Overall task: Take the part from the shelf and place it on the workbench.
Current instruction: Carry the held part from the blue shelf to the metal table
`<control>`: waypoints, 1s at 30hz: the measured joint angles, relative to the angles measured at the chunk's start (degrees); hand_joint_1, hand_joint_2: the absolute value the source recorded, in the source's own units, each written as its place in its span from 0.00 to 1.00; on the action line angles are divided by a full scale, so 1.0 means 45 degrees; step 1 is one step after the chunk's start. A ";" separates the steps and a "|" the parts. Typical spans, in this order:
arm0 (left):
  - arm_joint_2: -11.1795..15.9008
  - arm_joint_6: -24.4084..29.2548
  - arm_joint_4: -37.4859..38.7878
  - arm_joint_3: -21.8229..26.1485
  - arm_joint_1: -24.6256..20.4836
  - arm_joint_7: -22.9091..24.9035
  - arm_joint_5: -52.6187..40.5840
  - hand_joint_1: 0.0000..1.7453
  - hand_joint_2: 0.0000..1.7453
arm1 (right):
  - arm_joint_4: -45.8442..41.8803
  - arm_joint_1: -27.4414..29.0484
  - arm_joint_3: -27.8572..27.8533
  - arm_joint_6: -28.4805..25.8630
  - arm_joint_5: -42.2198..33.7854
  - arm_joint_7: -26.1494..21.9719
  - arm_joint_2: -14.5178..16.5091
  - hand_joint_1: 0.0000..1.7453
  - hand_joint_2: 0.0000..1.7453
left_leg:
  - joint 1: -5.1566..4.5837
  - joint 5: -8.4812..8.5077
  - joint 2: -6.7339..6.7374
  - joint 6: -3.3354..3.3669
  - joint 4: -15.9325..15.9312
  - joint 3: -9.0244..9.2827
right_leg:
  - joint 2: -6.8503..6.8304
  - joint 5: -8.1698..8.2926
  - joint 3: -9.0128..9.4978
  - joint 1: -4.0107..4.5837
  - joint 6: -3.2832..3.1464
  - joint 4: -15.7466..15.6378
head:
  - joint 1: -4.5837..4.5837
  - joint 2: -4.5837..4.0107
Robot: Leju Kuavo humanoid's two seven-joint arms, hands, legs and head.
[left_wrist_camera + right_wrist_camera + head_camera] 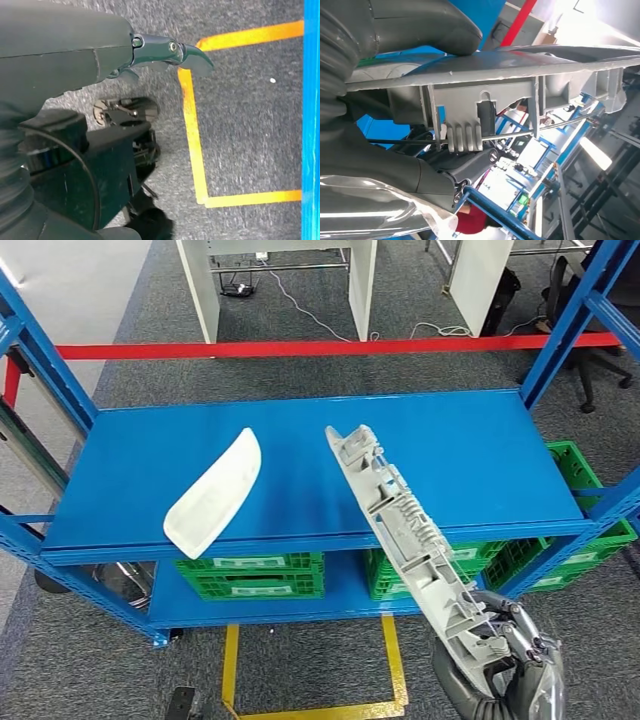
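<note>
The right hand (504, 655) grasps 1 long grey part (404, 523) by its near end, at the lower right of the head view. The part extends diagonally up and to the left, its far end over the blue shelf (468, 455); whether that end touches the shelf surface cannot be determined. In the right wrist view the grey thumb (433, 25) lies along one face of the part (497, 80) and the darker fingers (471, 162) close against the opposite, ribbed side — a firm clamp. A white curved panel (214, 491) lies flat on the shelf, left of the part and apart from it, near the front edge. Green crates (253, 575) sit on the lower tier. The left hand (113, 55) hangs above grey carpet and yellow floor tape (194, 135) — 1 dark finger (181, 50) points outward; it holds nothing visible, but whether the fingers are spread or curled cannot be told.
</note>
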 joint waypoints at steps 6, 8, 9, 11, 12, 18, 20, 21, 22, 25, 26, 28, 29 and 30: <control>0.0023 0.0058 0.0000 0.0098 -0.0045 -0.0046 0.0018 0.00 1.00 | 0.0063 0.0093 -0.0030 -0.0049 -0.1774 -0.0452 0.0004 1.00 1.00 | -0.0049 -0.0437 -0.0034 -0.0412 0.0763 -0.0448 | 0.0042 0.0091 -0.0030 -0.0002 -0.0439 -0.0330 | -0.0056 0.0000; 0.0029 0.0085 0.0000 0.0141 -0.0046 -0.0073 0.0028 0.00 1.00 | 0.0095 0.0153 -0.0039 -0.0042 -0.2741 -0.0833 0.0007 1.00 1.00 | -0.0042 -0.1351 -0.0023 -0.0473 0.2020 -0.0927 | -0.0006 0.0192 -0.0191 0.0054 -0.0650 -0.0331 | -0.0113 0.0000; 0.0035 0.0097 0.0000 0.0169 -0.0044 -0.0087 0.0028 0.00 1.00 | 0.0125 0.0178 -0.0040 -0.0008 -0.3206 -0.1040 0.0012 1.00 1.00 | -0.0049 -0.1816 -0.0023 -0.0470 0.2861 -0.1222 | -0.0029 0.0250 -0.0279 0.0111 -0.0740 -0.0330 | -0.0130 0.0000; 0.0049 0.0124 0.0000 0.0249 -0.0039 -0.0104 0.0019 0.00 1.00 | 0.0210 0.0209 -0.0044 0.0128 -0.4016 -0.1412 0.0036 1.00 1.00 | -0.0100 -0.2191 -0.0023 -0.0358 0.3882 -0.1476 | -0.0050 0.0366 -0.0450 0.0260 -0.0896 -0.0328 | -0.0138 0.0000; 0.0056 0.0141 0.0000 0.0287 -0.0037 -0.0108 0.0013 0.00 1.00 | 0.0257 0.0219 -0.0051 0.0213 -0.4340 -0.1555 0.0057 1.00 1.00 | -0.0157 -0.2022 -0.0025 -0.0232 0.3758 -0.1304 | -0.0051 0.0424 -0.0520 0.0349 -0.0961 -0.0328 | -0.0141 0.0000; 0.0205 0.0245 0.0000 0.0420 -0.0034 -0.0216 0.0043 0.00 1.00 | 0.0430 0.0242 -0.0271 0.0953 -0.5614 -0.2267 0.0331 1.00 1.00 | -0.0730 -0.0766 -0.0012 0.0807 0.0160 0.0652 | -0.0062 0.0890 -0.0798 0.0518 -0.0975 -0.0395 | -0.0076 0.0000; 0.0197 0.0253 0.0002 0.0498 -0.0011 -0.0260 0.0069 0.00 1.00 | 0.0497 0.0282 -0.0441 0.1402 -0.5808 -0.2483 0.0475 1.00 1.00 | -0.0737 -0.0451 0.0001 0.0776 -0.0128 0.0611 | -0.0065 0.1032 -0.0844 0.0474 -0.0834 -0.0481 | -0.0085 0.0000; 0.0203 0.0258 0.0005 0.0551 -0.0007 -0.0277 0.0098 0.00 1.00 | 0.0537 0.0323 -0.0558 0.1645 -0.5821 -0.2577 0.0566 1.00 1.00 | -0.0692 -0.0260 0.0019 0.0748 -0.0315 0.0591 | -0.0047 0.0909 -0.0910 0.0481 -0.0767 -0.0450 | -0.0080 0.0000; 0.0209 0.0259 0.0007 0.0606 -0.0004 -0.0289 0.0121 0.00 1.00 | 0.0583 0.0355 -0.0679 0.1866 -0.5794 -0.2655 0.0663 1.00 1.00 | -0.0629 -0.0064 0.0041 0.0708 -0.0484 0.0533 | -0.0027 0.0572 -0.1021 0.0490 -0.0694 -0.0231 | -0.0069 0.0000; 0.0201 0.0256 0.0013 0.0736 0.0055 -0.0329 0.0154 0.00 1.00 | 0.0792 0.0408 -0.0991 0.2372 -0.5700 -0.2752 0.0930 1.00 1.00 | -0.0527 0.0329 0.0084 0.0554 -0.0548 0.0111 | -0.0005 -0.1004 -0.1534 0.0396 -0.0451 0.1638 | -0.0057 0.0000; 0.0202 0.0262 0.0015 0.0781 0.0096 -0.0338 0.0153 0.00 1.00 | 0.0884 0.0427 -0.1068 0.2492 -0.5671 -0.2755 0.1000 1.00 1.00 | -0.0503 0.0428 0.0100 0.0497 -0.0494 -0.0075 | -0.0009 -0.1202 -0.1604 0.0349 -0.0370 0.2264 | -0.0057 0.0000; 0.0227 0.0299 0.0016 0.0886 0.0176 -0.0342 0.0158 0.00 1.00 | 0.1062 0.0456 -0.1196 0.2625 -0.5602 -0.2760 0.1116 1.00 1.00 | -0.0428 0.0602 0.0131 0.0381 -0.0326 -0.0473 | -0.0012 -0.0824 -0.1293 0.0249 -0.0214 0.2555 | -0.0058 0.0000; 0.0247 0.0322 0.0017 0.0942 0.0213 -0.0340 0.0176 0.00 1.00 | 0.1141 0.0454 -0.1253 0.2665 -0.5566 -0.2769 0.1164 1.00 1.00 | -0.0373 0.0665 0.0140 0.0310 -0.0199 -0.0676 | -0.0015 -0.0421 -0.0828 0.0188 -0.0127 0.2062 | -0.0058 0.0000; 0.0272 0.0341 0.0017 0.0995 0.0241 -0.0338 0.0204 0.00 1.00 | 0.1212 0.0435 -0.1307 0.2696 -0.5546 -0.2780 0.1206 1.00 1.00 | -0.0329 0.0715 0.0143 0.0230 -0.0042 -0.0863 | -0.0011 -0.0233 -0.0263 0.0136 -0.0012 0.1292 | -0.0056 0.0000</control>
